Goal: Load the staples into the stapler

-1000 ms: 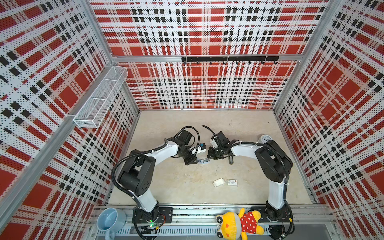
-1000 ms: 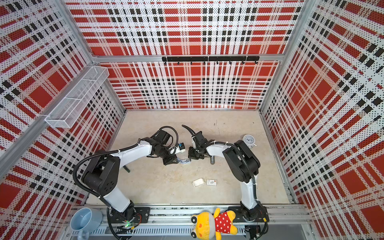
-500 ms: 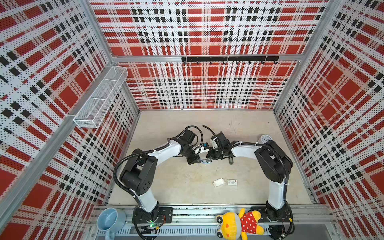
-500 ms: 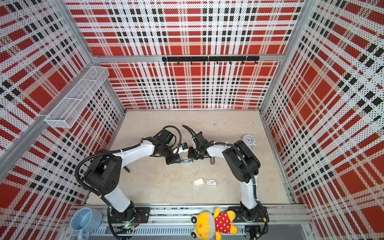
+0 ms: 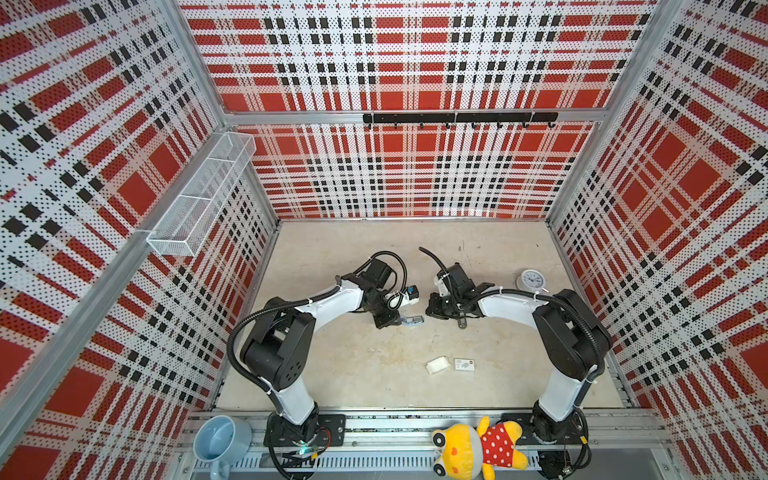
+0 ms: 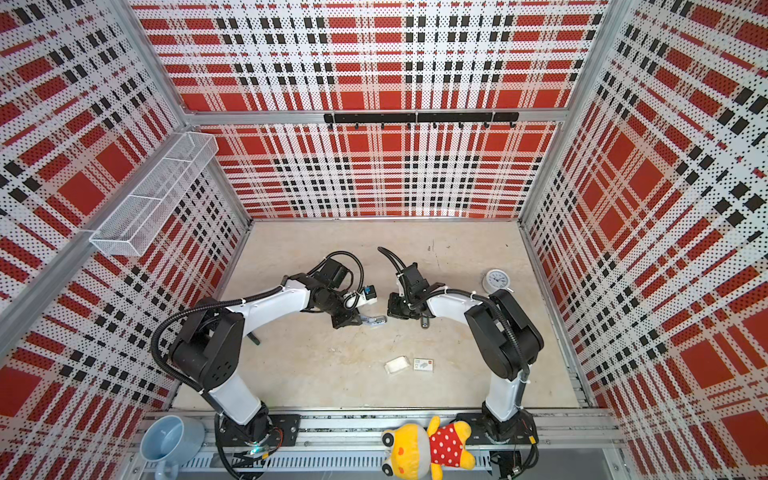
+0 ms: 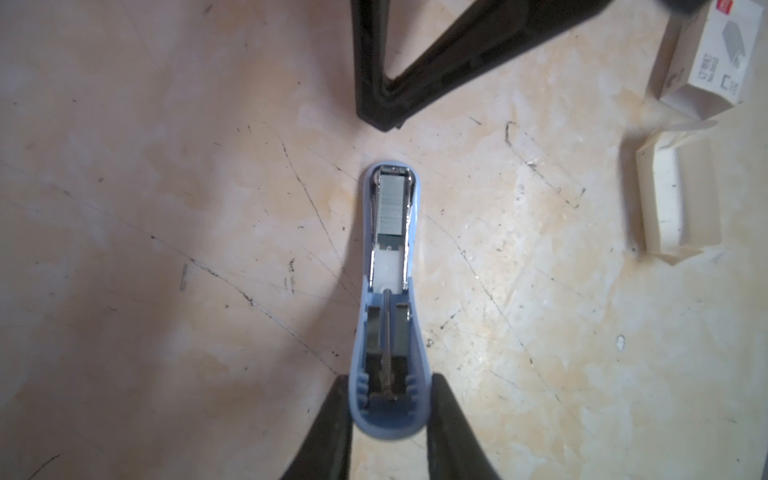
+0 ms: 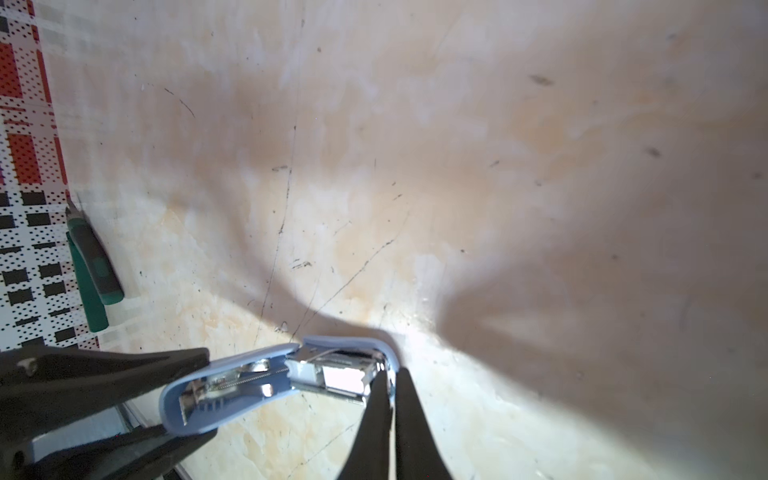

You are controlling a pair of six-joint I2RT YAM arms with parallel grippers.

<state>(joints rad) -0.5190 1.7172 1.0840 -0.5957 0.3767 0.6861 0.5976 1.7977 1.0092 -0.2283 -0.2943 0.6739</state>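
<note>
Staples [image 7: 392, 208]: one silver-grey block, lying in the front part of the bare metal channel of the one light-blue stapler [image 7: 415, 332]. The stapler is opened out near the middle of the desk [image 5: 353, 365].

My left pincer [image 7: 390, 386] pinches the stapler's rear end. One black finger presses against each blue side, and they are spread only as wide as that body.

My right pincer [image 8: 390, 376] has its two fingers pressed almost together with nothing between them. Their tips stand just beside the stapler's front end, and in the left wrist view a strip of desk shows between tip and stapler.

Farther out, toward my bases, lies one white card tray [image 5: 437, 365], with one printed white sleeve [image 5: 464, 365] just beside it. One green-handled tool [image 8: 93, 266] lies at the foot of the left wall. One round white dial [image 5: 531, 280] sits near the right wall. Farthest from my pincers, on the front rail, are one yellow plush toy [image 5: 478, 449] and one pale blue mug [image 5: 220, 440].

Compared with half a second ago, my right pincer stands a little farther from the stapler's front. My left pincer keeps its pinch, and the card tray and sleeve lie where they did.
</note>
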